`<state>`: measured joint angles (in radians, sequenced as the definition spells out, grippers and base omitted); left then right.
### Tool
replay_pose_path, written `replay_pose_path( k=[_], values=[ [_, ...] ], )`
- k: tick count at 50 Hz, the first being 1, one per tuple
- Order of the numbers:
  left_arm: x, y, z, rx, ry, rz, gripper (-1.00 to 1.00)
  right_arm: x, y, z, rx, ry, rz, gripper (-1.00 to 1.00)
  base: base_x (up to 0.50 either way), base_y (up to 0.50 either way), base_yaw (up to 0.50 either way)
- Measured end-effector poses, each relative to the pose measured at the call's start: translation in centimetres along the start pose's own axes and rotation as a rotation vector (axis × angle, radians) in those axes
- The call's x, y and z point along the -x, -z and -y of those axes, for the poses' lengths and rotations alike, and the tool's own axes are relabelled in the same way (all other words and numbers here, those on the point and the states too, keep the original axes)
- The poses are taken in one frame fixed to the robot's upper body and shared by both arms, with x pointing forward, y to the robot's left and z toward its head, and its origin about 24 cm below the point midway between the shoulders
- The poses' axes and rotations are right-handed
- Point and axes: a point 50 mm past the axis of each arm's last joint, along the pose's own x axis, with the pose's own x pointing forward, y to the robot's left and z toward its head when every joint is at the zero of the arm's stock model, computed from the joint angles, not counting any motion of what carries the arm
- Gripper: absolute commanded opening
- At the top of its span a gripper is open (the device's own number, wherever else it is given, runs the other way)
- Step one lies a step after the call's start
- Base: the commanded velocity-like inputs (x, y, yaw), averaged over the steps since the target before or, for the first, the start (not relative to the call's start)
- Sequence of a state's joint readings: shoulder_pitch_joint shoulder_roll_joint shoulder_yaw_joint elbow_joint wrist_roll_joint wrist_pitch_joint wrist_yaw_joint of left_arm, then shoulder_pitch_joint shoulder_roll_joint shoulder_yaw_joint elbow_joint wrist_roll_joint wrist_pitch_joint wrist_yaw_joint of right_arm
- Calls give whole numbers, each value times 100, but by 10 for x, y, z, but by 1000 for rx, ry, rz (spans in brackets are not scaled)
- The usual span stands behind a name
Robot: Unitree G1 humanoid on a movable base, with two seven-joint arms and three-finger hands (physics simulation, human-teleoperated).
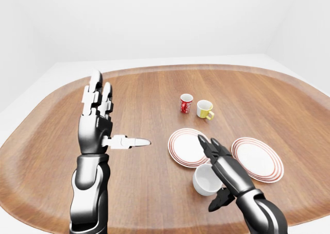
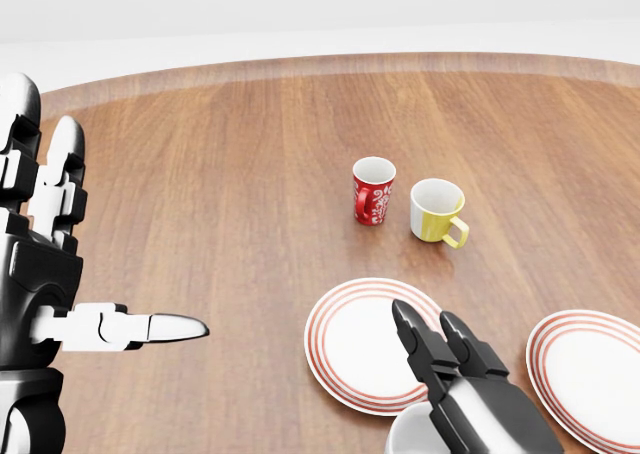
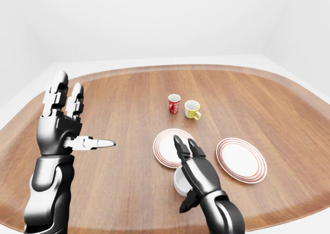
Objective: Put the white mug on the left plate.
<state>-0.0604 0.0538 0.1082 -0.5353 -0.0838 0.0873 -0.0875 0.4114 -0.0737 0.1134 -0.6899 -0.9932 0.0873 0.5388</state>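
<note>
Right robot hand: seen spread open beside the white mug, fingers extended over its rim toward 12 o'clock, thumb hanging below; nothing is gripped.
Left robot hand: held raised and open, well apart from everything, at 9 o'clock of the plates.
White mug: found on the bench, just beyond the 6 o'clock edge of the left plate, not on it.
Risk, tipping: the mug could be knocked over if the fingers are closed from only one side.
Risk, wrong target: the right plate lies near and could be mistaken for the goal.
Risk, collision: the left plate could be shoved toward the red mug and yellow mug at 12 o'clock by a low carry.
</note>
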Motion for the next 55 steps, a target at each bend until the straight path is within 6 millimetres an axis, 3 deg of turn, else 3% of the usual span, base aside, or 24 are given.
replay_pose_path(
  k=[55],
  values=[
    [0, -1, 0, 0, 2, 5, 98, -18, 17, -15, 40, -27, -84, 100, 0, 0, 0]
  ],
)
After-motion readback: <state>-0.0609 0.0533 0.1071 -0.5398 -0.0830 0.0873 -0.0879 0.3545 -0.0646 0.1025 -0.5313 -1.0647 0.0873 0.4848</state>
